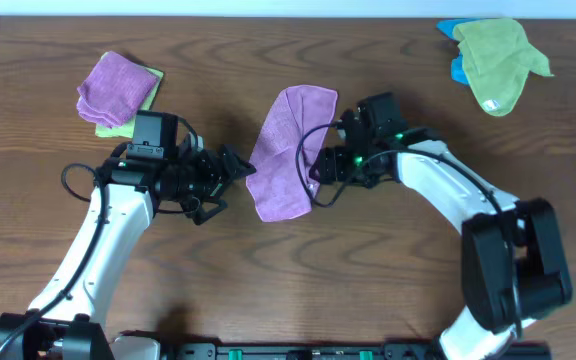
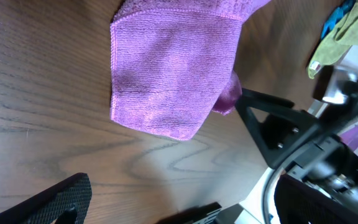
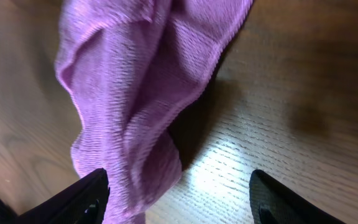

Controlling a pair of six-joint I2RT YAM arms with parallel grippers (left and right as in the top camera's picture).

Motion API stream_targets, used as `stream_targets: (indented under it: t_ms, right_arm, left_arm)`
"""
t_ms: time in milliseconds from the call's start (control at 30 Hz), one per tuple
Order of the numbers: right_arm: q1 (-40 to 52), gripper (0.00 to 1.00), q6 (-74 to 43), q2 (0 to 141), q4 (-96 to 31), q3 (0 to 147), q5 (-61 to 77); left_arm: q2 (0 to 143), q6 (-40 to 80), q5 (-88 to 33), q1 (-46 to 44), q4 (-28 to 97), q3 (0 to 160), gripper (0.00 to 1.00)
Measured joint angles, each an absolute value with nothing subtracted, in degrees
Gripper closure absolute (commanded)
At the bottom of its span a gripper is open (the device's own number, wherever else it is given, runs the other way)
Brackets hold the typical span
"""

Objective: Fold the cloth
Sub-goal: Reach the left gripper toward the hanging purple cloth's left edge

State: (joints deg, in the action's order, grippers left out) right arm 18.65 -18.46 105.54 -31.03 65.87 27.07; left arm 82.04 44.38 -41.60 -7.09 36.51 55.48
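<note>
The purple cloth (image 1: 286, 150) lies at the middle of the wooden table, partly folded, long and narrow. It shows flat in the left wrist view (image 2: 173, 68) and bunched in the right wrist view (image 3: 135, 81). My left gripper (image 1: 236, 172) is open and empty just left of the cloth's near end, its fingers over bare wood (image 2: 123, 208). My right gripper (image 1: 320, 172) is at the cloth's right edge. Its fingers are wide open (image 3: 179, 199), and a raised fold of the cloth rests against one finger.
A purple cloth on a yellow-green one (image 1: 118, 90) lies at the back left. A green cloth over a blue one (image 1: 493, 55) lies at the back right. The right arm's body (image 2: 316, 155) is well away from the left gripper.
</note>
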Motion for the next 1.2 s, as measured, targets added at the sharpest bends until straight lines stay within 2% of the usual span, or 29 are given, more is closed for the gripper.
stream_targets:
  t_ms: [233, 533, 667, 1033, 1200]
  right_arm:
    - [18.8, 0.36, -18.8, 106.4, -30.1, 65.8, 28.1]
    - [20.4, 0.39, -19.0, 106.4, -29.1, 65.8, 28.6]
    - [20.9, 0.48, -19.1, 106.4, -29.0, 65.8, 28.5]
    - [20.9, 0.58, -19.3, 106.5, -29.0, 65.8, 27.0]
    - [20.9, 0.7, -19.3, 106.5, -29.0, 65.8, 26.4]
  left_arm:
    - [82.0, 45.0, -41.4, -7.1, 36.3, 55.5, 0.05]
    - [82.0, 45.2, -41.3, -7.1, 35.9, 55.5, 0.05]
    - [82.0, 45.2, -41.3, -7.1, 35.9, 55.5, 0.05]
    - [82.0, 45.2, -41.3, -7.1, 35.9, 55.5, 0.05]
    - [82.0, 45.2, -41.3, -7.1, 35.9, 55.5, 0.05]
